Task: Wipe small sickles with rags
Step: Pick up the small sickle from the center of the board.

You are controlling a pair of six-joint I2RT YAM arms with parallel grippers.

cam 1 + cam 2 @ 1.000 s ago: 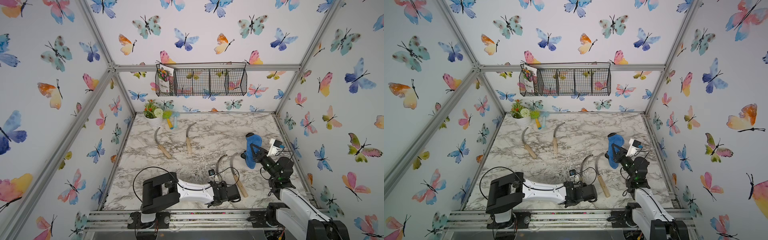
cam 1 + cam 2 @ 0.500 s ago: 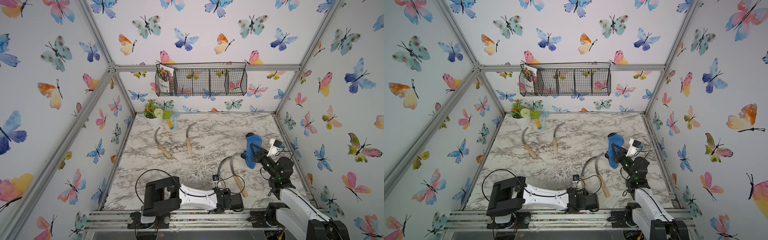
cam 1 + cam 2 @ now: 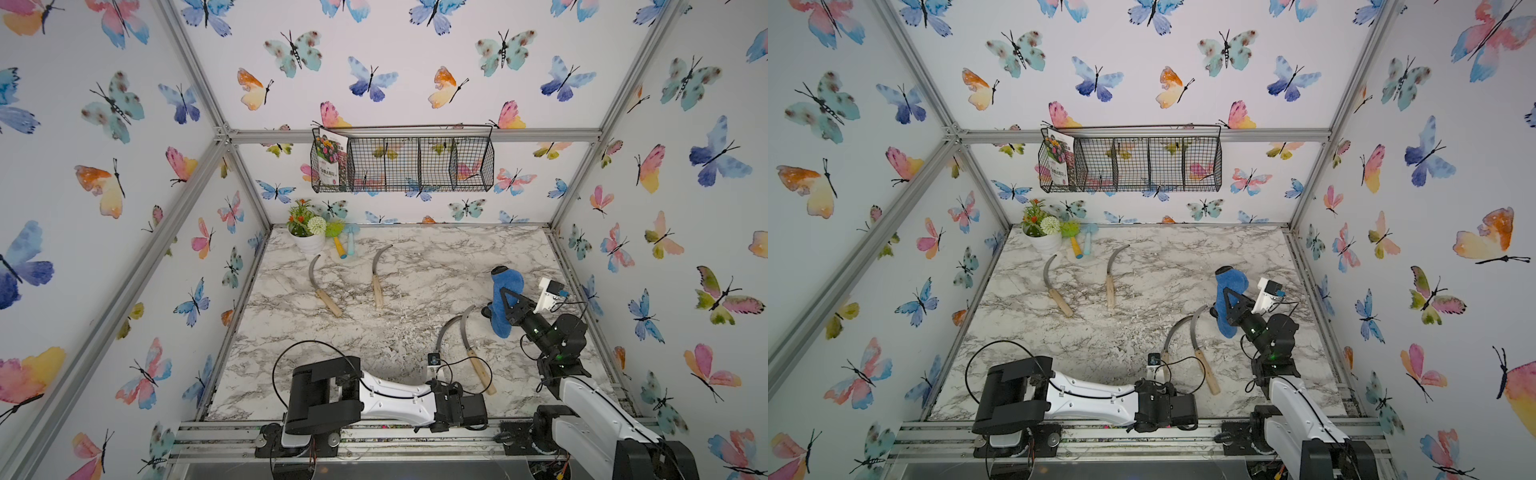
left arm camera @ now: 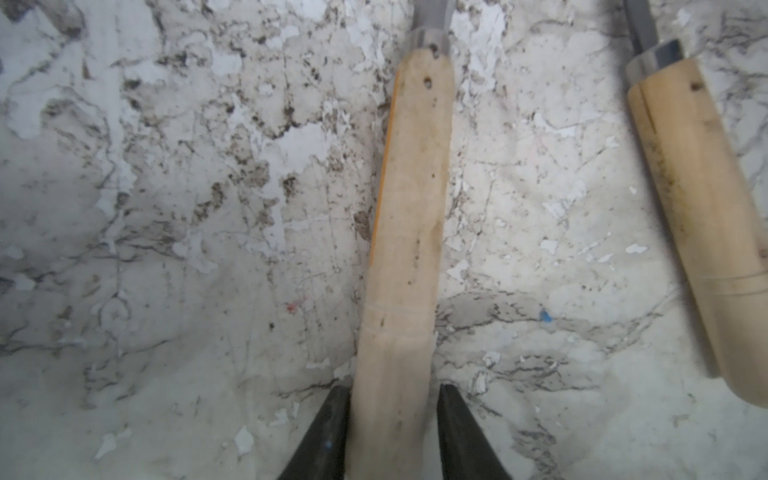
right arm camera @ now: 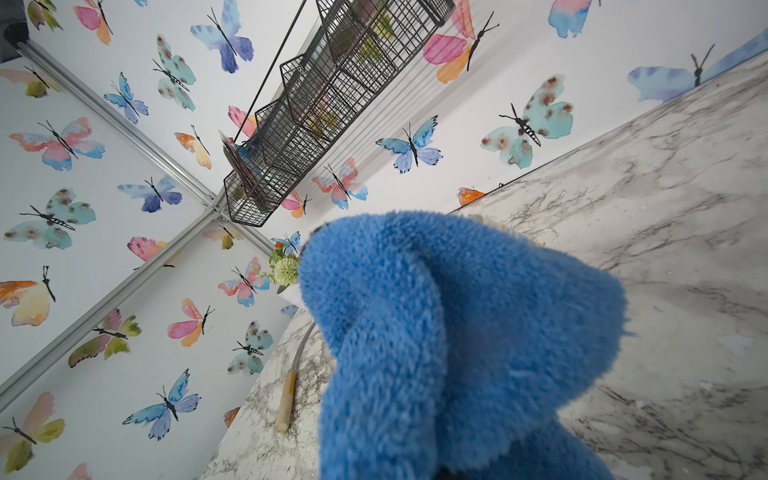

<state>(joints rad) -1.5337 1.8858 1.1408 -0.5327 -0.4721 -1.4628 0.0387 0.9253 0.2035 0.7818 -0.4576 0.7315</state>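
Observation:
Four small sickles lie on the marble table. My left gripper (image 4: 392, 388) is part open around the pale wooden handle (image 4: 409, 216) of one near sickle (image 3: 444, 332), a dark finger on each side. Its neighbour (image 3: 482, 374) lies just to the right, its handle (image 4: 702, 208) free. Two more sickles (image 3: 328, 302) (image 3: 377, 293) lie farther back. To the right of the near pair, my right gripper (image 3: 496, 303) is raised above the table and shut on the fluffy blue rag (image 3: 505, 286). The rag (image 5: 457, 332) hides that gripper's fingers in the right wrist view.
A white flower pot (image 3: 309, 241) and two toy tools with yellow and light-blue handles (image 3: 345, 247) stand at the back left. A wire basket (image 3: 401, 164) hangs on the back wall. The metal frame rail (image 3: 374, 432) runs along the front edge.
My left arm has drawn back toward the front edge, still low over the table, and its jaws have narrowed around the near sickle's handle. The right arm and rag have stayed put.

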